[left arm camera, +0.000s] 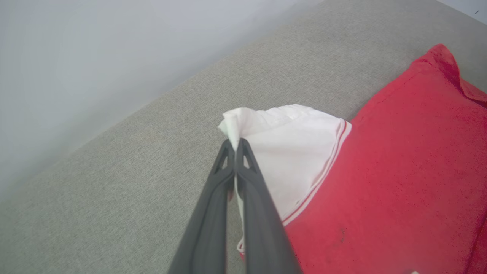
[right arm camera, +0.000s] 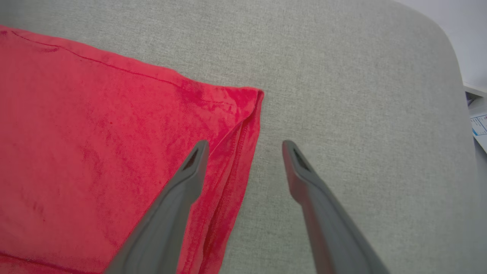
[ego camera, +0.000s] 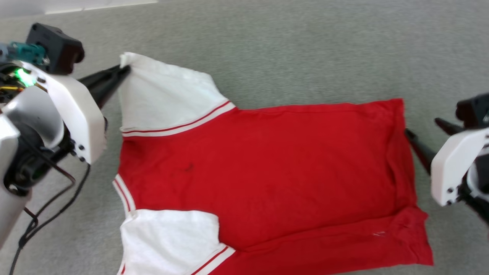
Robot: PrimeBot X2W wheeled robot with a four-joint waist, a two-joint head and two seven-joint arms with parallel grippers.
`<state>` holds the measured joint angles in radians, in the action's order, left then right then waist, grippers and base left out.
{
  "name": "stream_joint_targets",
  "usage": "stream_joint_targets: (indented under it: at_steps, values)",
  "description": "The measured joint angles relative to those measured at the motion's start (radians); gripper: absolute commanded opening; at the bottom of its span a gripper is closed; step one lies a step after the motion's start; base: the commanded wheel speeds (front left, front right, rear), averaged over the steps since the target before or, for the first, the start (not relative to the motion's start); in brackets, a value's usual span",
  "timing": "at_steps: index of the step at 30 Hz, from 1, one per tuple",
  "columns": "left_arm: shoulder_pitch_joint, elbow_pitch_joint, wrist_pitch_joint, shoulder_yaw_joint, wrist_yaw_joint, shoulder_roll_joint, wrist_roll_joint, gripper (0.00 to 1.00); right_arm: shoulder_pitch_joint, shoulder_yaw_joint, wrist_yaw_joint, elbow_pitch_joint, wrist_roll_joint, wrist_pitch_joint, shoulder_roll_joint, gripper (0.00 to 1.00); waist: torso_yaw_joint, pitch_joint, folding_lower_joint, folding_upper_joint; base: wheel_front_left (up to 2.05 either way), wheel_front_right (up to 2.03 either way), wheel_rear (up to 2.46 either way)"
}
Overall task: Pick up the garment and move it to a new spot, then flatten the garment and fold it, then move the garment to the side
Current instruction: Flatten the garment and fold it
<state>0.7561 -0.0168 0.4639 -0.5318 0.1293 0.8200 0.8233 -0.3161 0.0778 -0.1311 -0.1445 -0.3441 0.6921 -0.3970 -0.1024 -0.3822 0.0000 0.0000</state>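
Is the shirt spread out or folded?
Partly folded: the garment lies on the grey surface with its near side folded in over the body, both white sleeves showing; the left tool pinches one sleeve corner.

The head camera looks steeply down from well above the garment [ego camera: 267, 172], taking in nearly all of it on the grey surface [ego camera: 305, 49]. The left gripper [ego camera: 123, 71] is at the garment's far sleeve [ego camera: 164, 95] and the right gripper [ego camera: 422, 131] is just off its hem [ego camera: 401, 152]. The left wrist camera sits low and close, facing along its pinched fingers [left arm camera: 213, 213] at that sleeve, with a pale wall [left arm camera: 76, 57] beyond. It shares the sleeve and the striped trim [left arm camera: 327, 167] with the head view. The right wrist camera is close over the hem corner, looking down between its spread fingers [right arm camera: 171, 213], and shares that hem edge with the head view.
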Motion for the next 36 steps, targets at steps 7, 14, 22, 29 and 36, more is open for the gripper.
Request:
stream_joint_targets:
  at_steps: [7,14,22,29,36]
  values:
    - [-0.051,-0.162,-0.040,-0.013,-0.007,0.005,-0.013,0.00,-0.124,-0.013,0.000,0.061,-0.016,0.240,-0.061,1.00,0.079,-0.026,0.0000,0.0000,0.00,0.00,0.00]
    - [-0.074,-0.262,-0.066,-0.035,-0.015,-0.016,-0.034,0.00,-0.232,0.035,0.000,0.140,0.030,0.364,-0.121,1.00,0.141,-0.075,0.0000,0.0000,0.00,0.00,0.00]
    - [-0.085,-0.278,-0.109,-0.051,-0.016,-0.040,-0.052,0.00,-0.251,0.103,0.001,0.207,0.013,0.447,-0.173,1.00,0.199,-0.117,0.0000,0.0000,0.00,0.00,0.00]
    - [-0.085,-0.243,-0.139,-0.075,-0.014,-0.053,-0.062,0.00,-0.232,0.083,0.006,0.222,-0.022,0.505,-0.164,0.00,0.221,-0.127,-0.0001,0.0000,0.00,0.00,0.00]
    - [-0.090,-0.177,-0.174,-0.079,-0.010,-0.053,-0.065,0.00,-0.209,0.059,0.002,0.235,-0.046,0.432,-0.119,0.00,0.208,-0.095,-0.0001,0.0000,0.00,0.00,0.00]
